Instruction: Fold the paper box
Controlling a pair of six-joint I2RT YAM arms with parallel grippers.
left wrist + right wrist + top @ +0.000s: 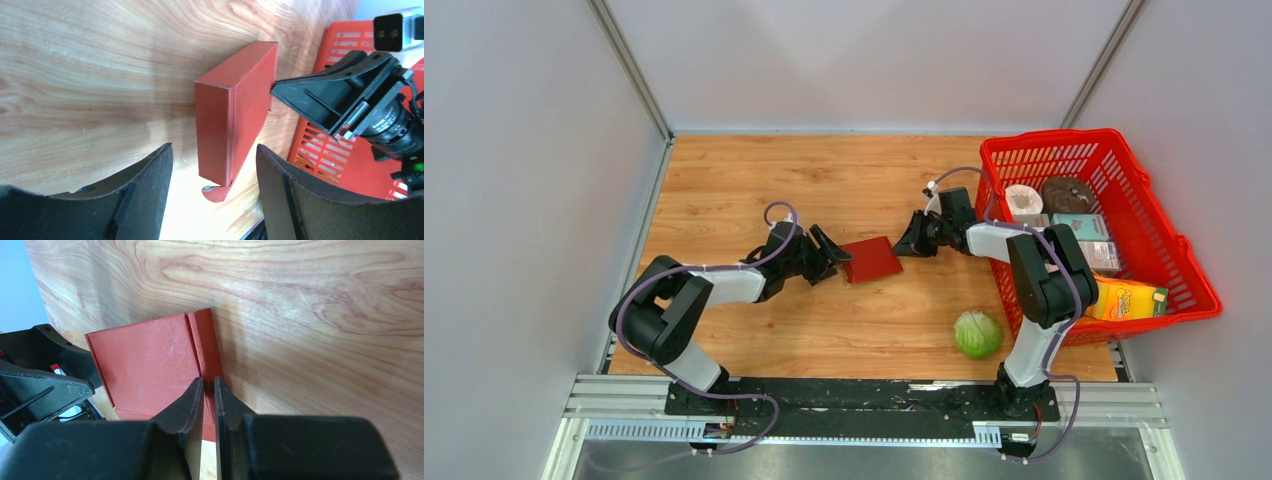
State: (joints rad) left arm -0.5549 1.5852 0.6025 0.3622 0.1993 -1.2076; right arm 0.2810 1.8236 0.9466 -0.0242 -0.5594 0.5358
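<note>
The paper box is dark red and lies folded up in the middle of the wooden table. My left gripper sits at its left end, open. In the left wrist view the paper box shows three flat faces and a small rounded tab at its near end, just ahead of my open left gripper, apart from both fingers. My right gripper meets the box's right edge. Its tips are almost together over the box's narrow creased edge strip. Whether cardboard is pinched between them is hidden.
A bright red mesh basket holding several packaged goods stands at the right, close behind the right arm. A green cabbage lies near the right arm's base. Grey walls enclose the table on the left, back and right.
</note>
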